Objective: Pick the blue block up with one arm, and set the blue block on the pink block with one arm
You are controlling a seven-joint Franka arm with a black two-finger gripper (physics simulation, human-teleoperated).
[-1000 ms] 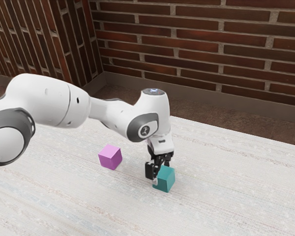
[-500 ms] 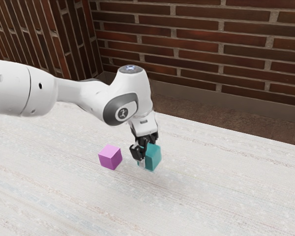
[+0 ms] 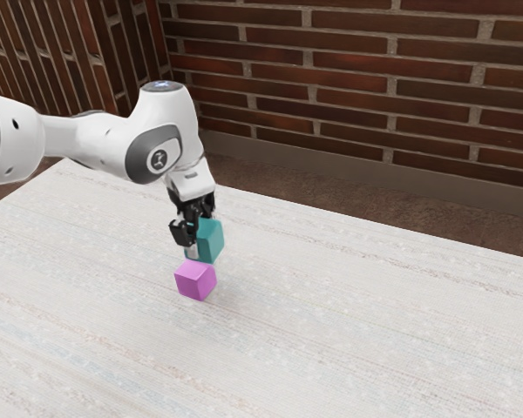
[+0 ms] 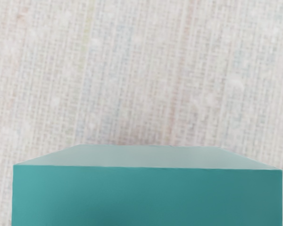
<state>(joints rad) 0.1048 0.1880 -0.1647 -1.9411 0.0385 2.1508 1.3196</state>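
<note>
A teal-blue block (image 3: 210,240) hangs in the air with my black gripper (image 3: 193,235) shut on it. It is just above the pink block (image 3: 196,280), which rests on the pale table (image 3: 375,331), and no gap shows between the two. In the wrist view the same teal-blue block (image 4: 146,188) sits right under my hand, with woven tabletop beyond it.
A brick wall (image 3: 375,78) runs behind the table and along the exterior view's left. The table's far edge (image 3: 401,228) drops to a brown floor. My white arm (image 3: 78,144) reaches in from the exterior view's left.
My gripper has lifted the teal-blue block off the table and carried it toward the exterior view's left, from beside the pink block to just above it.
</note>
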